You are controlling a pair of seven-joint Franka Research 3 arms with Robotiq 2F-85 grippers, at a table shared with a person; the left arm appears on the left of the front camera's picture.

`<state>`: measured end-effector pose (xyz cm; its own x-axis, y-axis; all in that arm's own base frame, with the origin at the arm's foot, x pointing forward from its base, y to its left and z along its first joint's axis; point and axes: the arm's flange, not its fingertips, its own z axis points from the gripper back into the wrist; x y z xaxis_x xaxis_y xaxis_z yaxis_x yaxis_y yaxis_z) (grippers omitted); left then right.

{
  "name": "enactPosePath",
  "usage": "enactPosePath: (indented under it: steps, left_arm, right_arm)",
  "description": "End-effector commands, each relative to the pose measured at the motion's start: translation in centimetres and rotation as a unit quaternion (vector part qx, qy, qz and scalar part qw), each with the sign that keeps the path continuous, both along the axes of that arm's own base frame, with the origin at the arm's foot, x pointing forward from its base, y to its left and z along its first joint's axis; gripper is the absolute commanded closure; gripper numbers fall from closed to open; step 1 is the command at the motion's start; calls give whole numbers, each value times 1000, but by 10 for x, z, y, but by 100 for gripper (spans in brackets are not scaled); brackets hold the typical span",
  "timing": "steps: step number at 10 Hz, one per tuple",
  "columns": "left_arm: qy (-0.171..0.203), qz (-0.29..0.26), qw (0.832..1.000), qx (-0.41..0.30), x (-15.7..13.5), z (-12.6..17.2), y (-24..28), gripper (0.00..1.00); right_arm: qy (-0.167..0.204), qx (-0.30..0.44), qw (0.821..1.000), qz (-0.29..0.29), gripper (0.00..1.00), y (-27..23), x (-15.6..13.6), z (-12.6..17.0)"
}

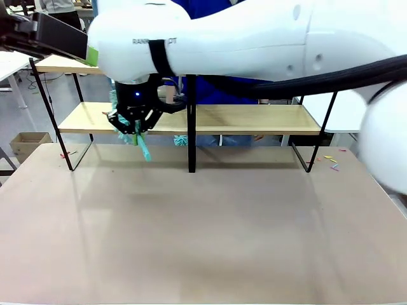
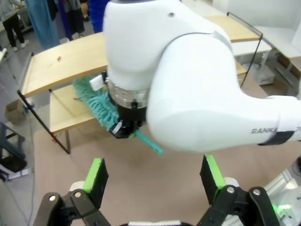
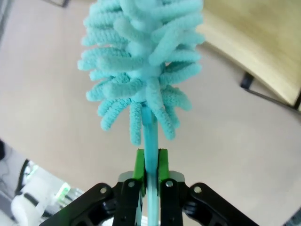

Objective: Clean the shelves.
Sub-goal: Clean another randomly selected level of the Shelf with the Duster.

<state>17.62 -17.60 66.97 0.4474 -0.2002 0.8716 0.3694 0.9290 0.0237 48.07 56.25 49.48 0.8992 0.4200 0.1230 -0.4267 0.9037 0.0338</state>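
The shelves (image 1: 254, 118) are two light-wood boards on a thin black frame with a central post, at the table's far side; they also show from above in the left wrist view (image 2: 61, 63). My right arm reaches across to their left half. Its gripper (image 1: 133, 124) is shut on the thin handle of a teal fluffy duster (image 1: 141, 147). The right wrist view shows the green pads (image 3: 139, 165) clamping the handle, with the duster head (image 3: 143, 66) ahead. The duster head (image 2: 94, 101) lies at the lower board's left part; contact cannot be told. My left gripper (image 2: 154, 181) hangs open, high above.
A person in blue (image 1: 219, 86) stands behind the shelves. A cardboard box (image 1: 28, 143) sits on the floor at left. Small coloured bits (image 1: 331, 162) lie on the beige table (image 1: 203, 229) at the right, a red bit (image 1: 65, 154) at the left.
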Motion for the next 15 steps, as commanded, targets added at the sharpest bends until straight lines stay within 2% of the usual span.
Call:
enactPosePath:
  steps: [1, 2, 3, 4, 5, 6, 7, 9, 10, 12, 14, 15]
  left_arm:
    - [-2, -2, 1000, 5, 0, 0, 2, 0]
    - [-2, -2, 1000, 5, 0, 0, 2, 0]
    - [-2, -2, 1000, 5, 0, 0, 2, 0]
    - [-2, -2, 1000, 5, 0, 0, 2, 0]
    - [-2, -2, 1000, 5, 0, 0, 2, 0]
    - [-2, -2, 1000, 5, 0, 0, 2, 0]
    - [-2, -2, 1000, 5, 0, 0, 2, 0]
    - [-2, -2, 1000, 5, 0, 0, 2, 0]
    - [-2, -2, 1000, 5, 0, 0, 2, 0]
    - [-2, -2, 1000, 5, 0, 0, 2, 0]
    - [-2, -2, 1000, 5, 0, 0, 2, 0]
    - [-2, -2, 1000, 5, 0, 0, 2, 0]
  right_arm:
    - [7, -1, 998, 65, 88, 43, 22, 20]
    - [30, 20, 994, 103, 88, 52, 20, 20]
    - [57, 96, 979, 173, 88, 54, 18, 22]
    - [63, 152, 963, 211, 88, 49, 20, 21]
    - [100, 205, 942, 246, 88, 42, 20, 18]
    - [117, 261, 917, 277, 88, 32, 20, 18]
    - [96, 252, 930, 249, 88, 22, 22, 18]
    - [83, 249, 937, 229, 88, 6, 21, 20]
    - [88, 250, 937, 227, 88, -2, 18, 22]
    - [123, 248, 935, 223, 88, -31, 0, 25]
    - [153, 231, 938, 207, 88, -86, -28, 32]
    - [152, 207, 946, 197, 88, -122, -48, 41]
